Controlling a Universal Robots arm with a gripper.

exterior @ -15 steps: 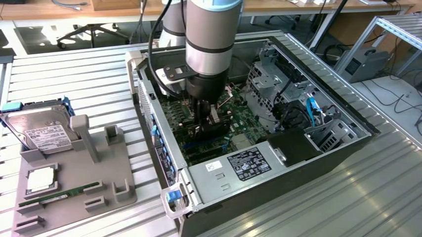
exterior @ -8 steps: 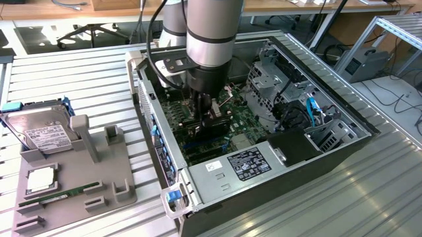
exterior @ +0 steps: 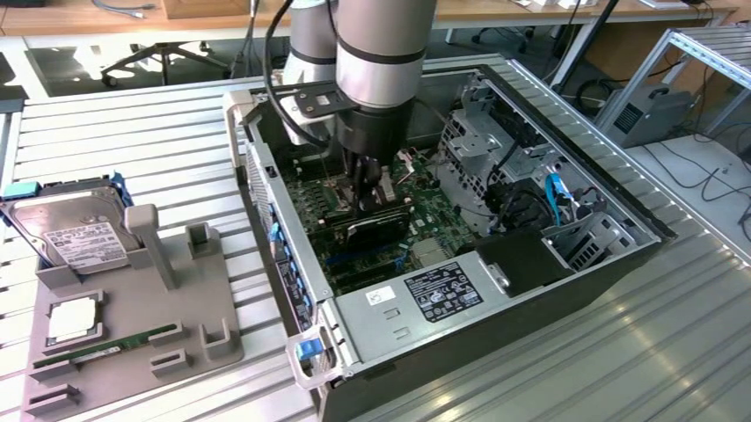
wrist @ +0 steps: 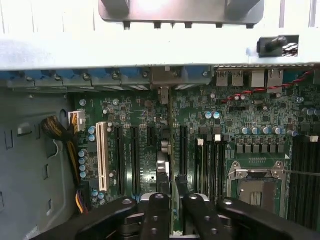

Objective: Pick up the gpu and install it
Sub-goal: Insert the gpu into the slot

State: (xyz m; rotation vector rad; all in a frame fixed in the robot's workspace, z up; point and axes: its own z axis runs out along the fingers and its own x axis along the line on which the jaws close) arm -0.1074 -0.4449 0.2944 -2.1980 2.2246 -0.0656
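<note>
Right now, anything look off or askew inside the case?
Nothing stands out. The thin black gpu card stands upright on edge over the green motherboard in the open computer case, in line with the long expansion slots. The pincer is on its top edge. No loose parts visible.

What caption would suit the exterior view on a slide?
Robot arm's gripper reaches into an open computer case, closing on a black card upright over the green circuit board.

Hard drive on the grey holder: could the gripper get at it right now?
Probably not straight away. The gripper is down inside the computer case, closing on the gpu, with the case wall between. The hard drive itself lies uncovered.
</note>
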